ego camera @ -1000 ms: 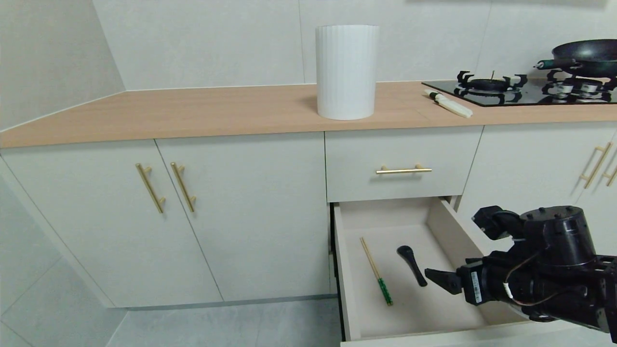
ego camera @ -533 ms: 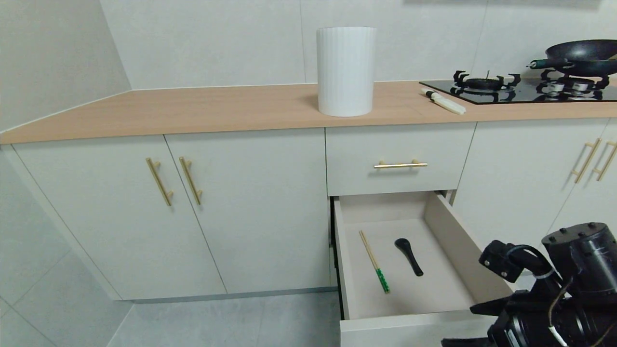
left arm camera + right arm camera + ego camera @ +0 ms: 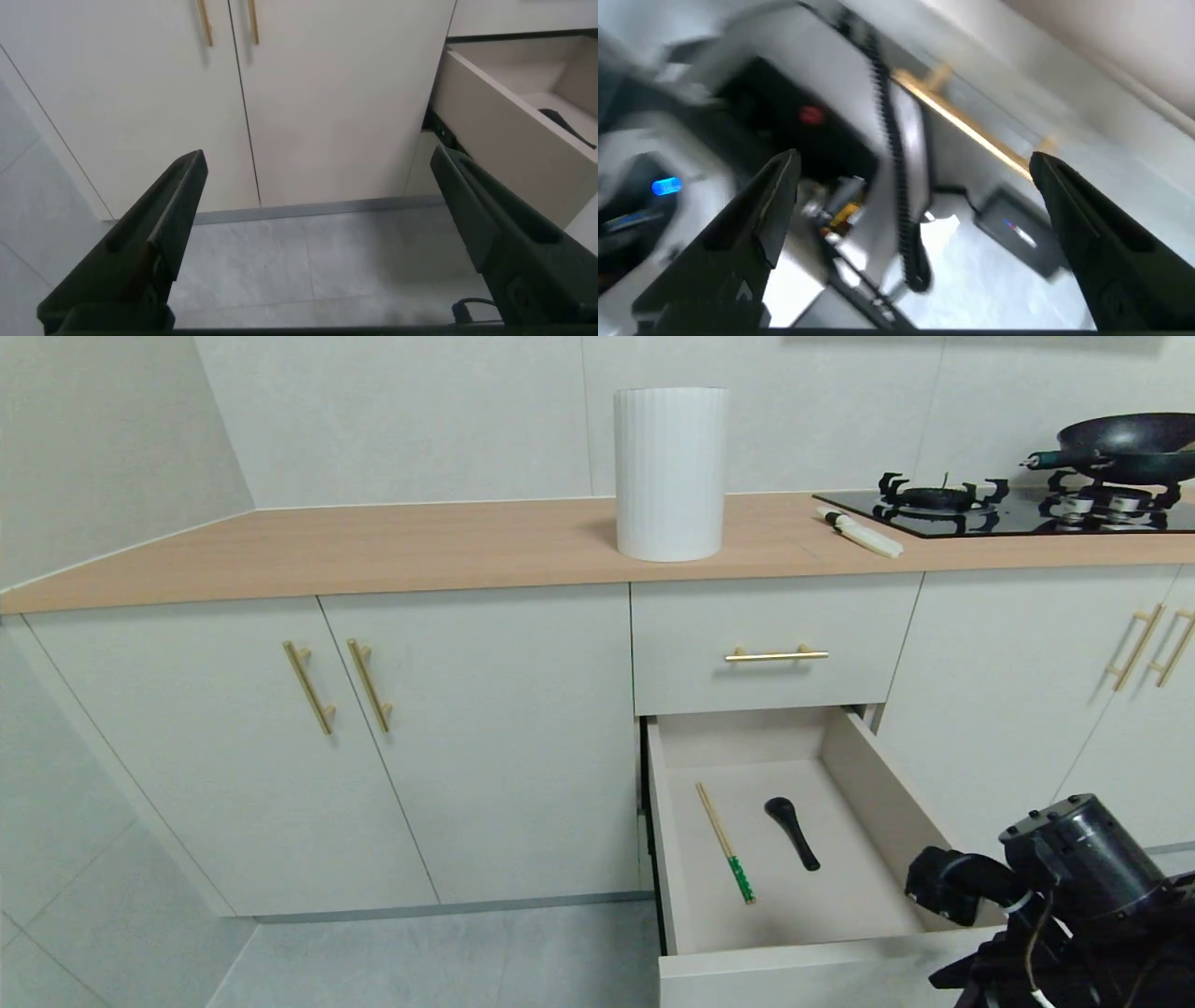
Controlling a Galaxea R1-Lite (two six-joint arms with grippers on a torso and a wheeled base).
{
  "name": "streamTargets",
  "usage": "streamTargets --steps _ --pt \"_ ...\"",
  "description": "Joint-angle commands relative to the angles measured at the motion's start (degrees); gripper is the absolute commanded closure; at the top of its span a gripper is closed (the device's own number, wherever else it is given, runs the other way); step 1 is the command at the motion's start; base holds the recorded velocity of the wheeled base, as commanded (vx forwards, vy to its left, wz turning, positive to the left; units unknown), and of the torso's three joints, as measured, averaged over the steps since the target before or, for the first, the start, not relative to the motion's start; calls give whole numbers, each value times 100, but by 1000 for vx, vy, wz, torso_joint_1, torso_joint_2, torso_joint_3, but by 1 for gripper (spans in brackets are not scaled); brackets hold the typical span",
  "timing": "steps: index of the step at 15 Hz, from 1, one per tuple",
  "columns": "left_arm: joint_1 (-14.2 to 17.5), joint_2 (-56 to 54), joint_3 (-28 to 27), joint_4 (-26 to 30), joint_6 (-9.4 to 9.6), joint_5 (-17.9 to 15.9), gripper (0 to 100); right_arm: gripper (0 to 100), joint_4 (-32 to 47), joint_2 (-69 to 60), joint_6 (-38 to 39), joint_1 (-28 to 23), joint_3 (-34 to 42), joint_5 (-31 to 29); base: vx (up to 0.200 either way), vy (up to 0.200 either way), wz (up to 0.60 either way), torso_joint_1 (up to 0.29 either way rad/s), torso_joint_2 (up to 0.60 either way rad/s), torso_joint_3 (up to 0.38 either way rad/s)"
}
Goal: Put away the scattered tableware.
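Already the chopsticks (image 3: 726,845) and spoon (image 3: 794,835) lie inside the open drawer (image 3: 878,798); a slim white utensil (image 3: 861,534) lies on the bench (image 3: 420,546) above it, to its right. It looks light, stiff and slippery, so pinch it mid-length. Both the left hand (image 3: 316,161) and the right hand (image 3: 913,163) gape, empty.

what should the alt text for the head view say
An open drawer below a wooden counter holds green-tipped chopsticks and a black spoon, apart. A white ribbed canister stands on the counter, with a gas hob and dark wok to the right. The right arm sits low beside the drawer.
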Motion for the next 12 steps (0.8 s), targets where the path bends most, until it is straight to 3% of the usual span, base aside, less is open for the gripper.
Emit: streamTargets --steps 1,7,12 --pt "1 2 1 0 0 3 0 0 -8 481 29 4 -72 -168 0 0 0 0 0 0" --pt "1 2 1 0 0 3 0 0 -52 982 1058 -5 -608 -967 0 0 0 0 0 0" --pt "1 2 1 0 0 3 0 0 -1256 1668 1567 -40 -608 -1794 0 0 0 0 0 0"
